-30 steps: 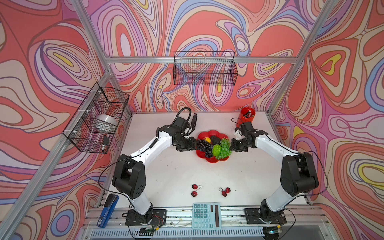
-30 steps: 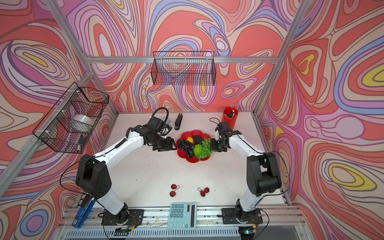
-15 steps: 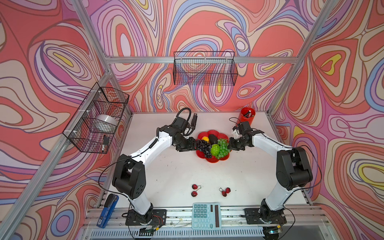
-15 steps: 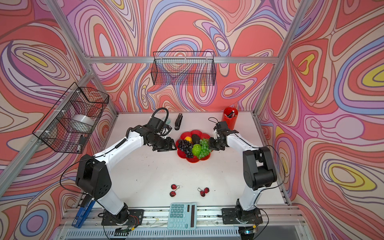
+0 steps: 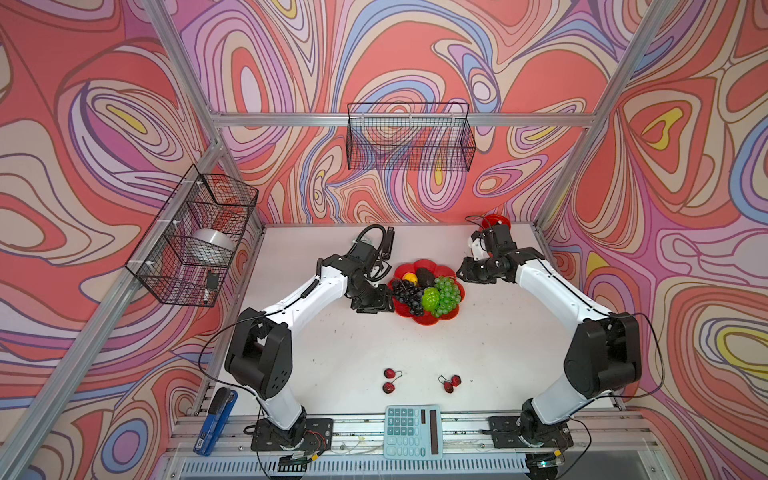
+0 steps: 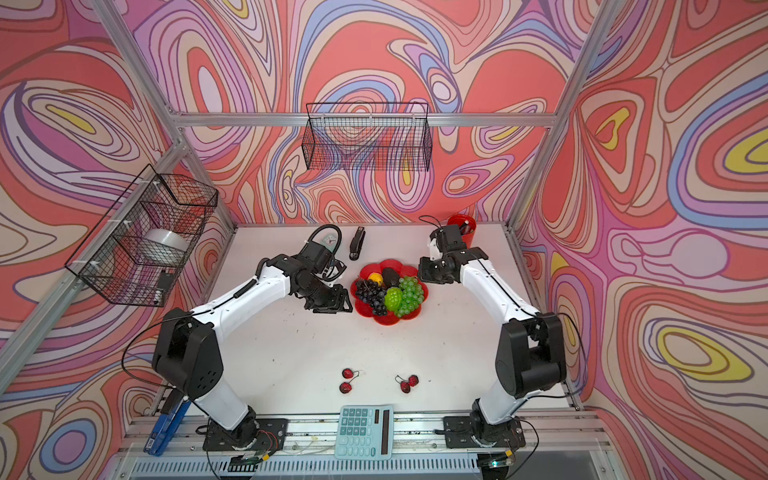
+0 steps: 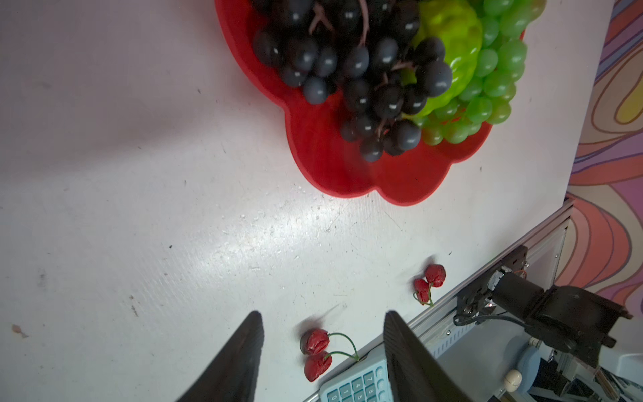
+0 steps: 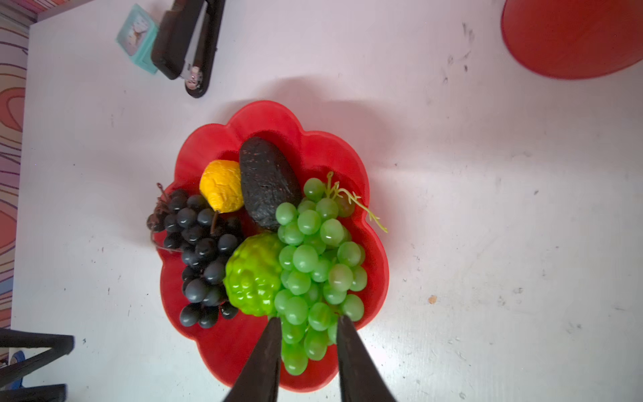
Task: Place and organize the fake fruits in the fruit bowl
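Bowl (image 8: pixel 264 115), one, before the right hand (image 8: pixel 308 318); five fruits are contained: dark grapes (image 8: pixel 201 243), green grapes (image 8: pixel 313 264), avocado (image 8: pixel 268 181), yellow ball (image 8: pixel 221 186), bumpy green fruit (image 8: pixel 254 275). Cherry pairs (image 7: pixel 315 343) (image 7: pixel 435 275), two, are found on the counter (image 7: pixel 139 209) nearer than the left hand (image 7: pixel 322 315). Both hands are spread, nothing gripped.
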You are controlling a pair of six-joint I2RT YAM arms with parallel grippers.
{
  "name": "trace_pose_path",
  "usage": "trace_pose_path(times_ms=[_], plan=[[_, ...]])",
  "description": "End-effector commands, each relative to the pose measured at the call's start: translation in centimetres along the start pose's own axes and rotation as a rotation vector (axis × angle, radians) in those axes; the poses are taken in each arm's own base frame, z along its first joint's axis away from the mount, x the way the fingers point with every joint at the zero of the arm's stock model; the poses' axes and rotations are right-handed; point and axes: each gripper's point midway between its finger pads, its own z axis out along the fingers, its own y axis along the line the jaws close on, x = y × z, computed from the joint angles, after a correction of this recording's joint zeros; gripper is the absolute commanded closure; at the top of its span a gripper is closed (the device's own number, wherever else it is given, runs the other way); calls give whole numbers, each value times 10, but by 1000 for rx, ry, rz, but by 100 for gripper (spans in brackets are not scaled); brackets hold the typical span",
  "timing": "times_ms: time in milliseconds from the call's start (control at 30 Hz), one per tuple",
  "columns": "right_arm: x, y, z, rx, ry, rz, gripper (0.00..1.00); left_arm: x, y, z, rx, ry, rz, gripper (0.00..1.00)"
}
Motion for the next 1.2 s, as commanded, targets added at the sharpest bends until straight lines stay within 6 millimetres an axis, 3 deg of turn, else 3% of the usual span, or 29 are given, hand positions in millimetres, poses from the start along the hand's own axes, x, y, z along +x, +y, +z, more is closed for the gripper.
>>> trace_pose_path(times_ms=[0, 133, 300, 367, 467, 700, 1167], plan=[[23, 10, -12, 49, 35, -45, 66, 47, 0, 5, -61, 113, 49, 41], [43, 20, -15, 28, 22, -36, 65, 85, -1, 18, -176, 195, 140, 41], [55, 6, -15, 69, -14, -13, 49, 125, -25, 42, -167, 240, 204, 33], [57, 3, -13, 73, -23, -9, 48, 132, -25, 50, -217, 248, 232, 32], [57, 2, -8, 70, -28, -7, 48, 129, -15, 59, -317, 245, 262, 36], [62, -9, -9, 114, -54, -4, 49, 121, -11, 79, -358, 253, 276, 46], [75, -22, -6, 154, -57, 7, 49, 135, -17, 92, -361, 278, 312, 44]])
